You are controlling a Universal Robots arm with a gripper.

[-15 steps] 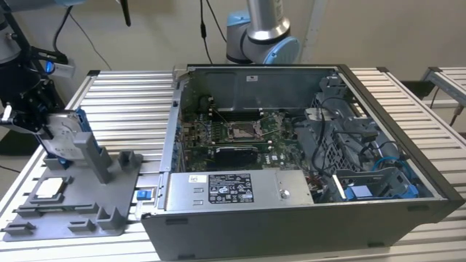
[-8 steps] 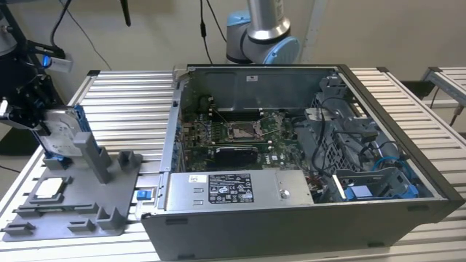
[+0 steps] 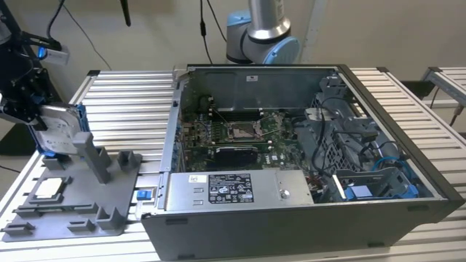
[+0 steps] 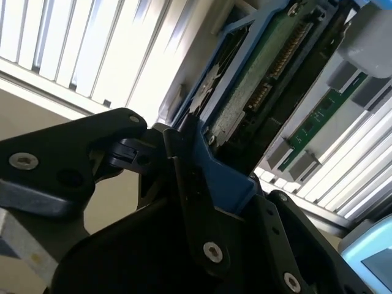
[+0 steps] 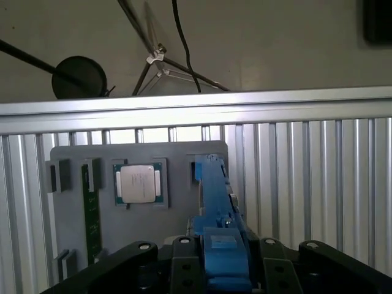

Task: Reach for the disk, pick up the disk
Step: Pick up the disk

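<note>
Slatted table point(image 3: 124, 98); pincer point(image 5: 223, 275) seemingly clamps one disk point(image 3: 64, 131).

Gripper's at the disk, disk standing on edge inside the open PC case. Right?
Not inside the case. In the exterior view the disk stands on edge in the grey fixture on that view's left, outside the open PC case, with the gripper at it.

A robotics lab: an opened computer case point(image 3: 291, 232) at frame centre on a slatted aluminium bench point(image 3: 124, 103), with a robot arm base point(image 3: 263, 46) at top centre.
</note>
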